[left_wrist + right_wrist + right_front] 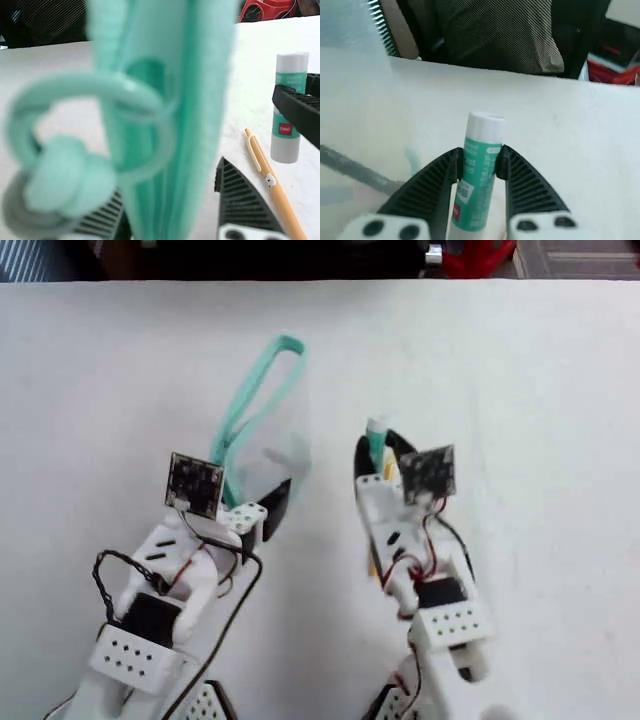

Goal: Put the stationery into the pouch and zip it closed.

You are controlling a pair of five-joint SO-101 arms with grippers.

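A clear pouch (272, 445) with a teal zip edge lies on the white table (520, 380) left of centre. My left gripper (262, 504) is shut on its near end. In the left wrist view the teal edge (165, 65) runs between the black fingers (242, 200), with the zip's ring pull and bead (65, 165) hanging close by. My right gripper (378, 462) is shut on a green and white glue stick (376, 436), seen upright between the jaws (481, 150). An orange pen (272, 190) lies on the table beneath that arm, beside the glue stick (289, 107).
The table stretches bare to the far edge and both sides. A dark chair and a red object (478, 254) stand beyond the far edge. The right arm's black finger (300, 112) sits close to the pouch's side.
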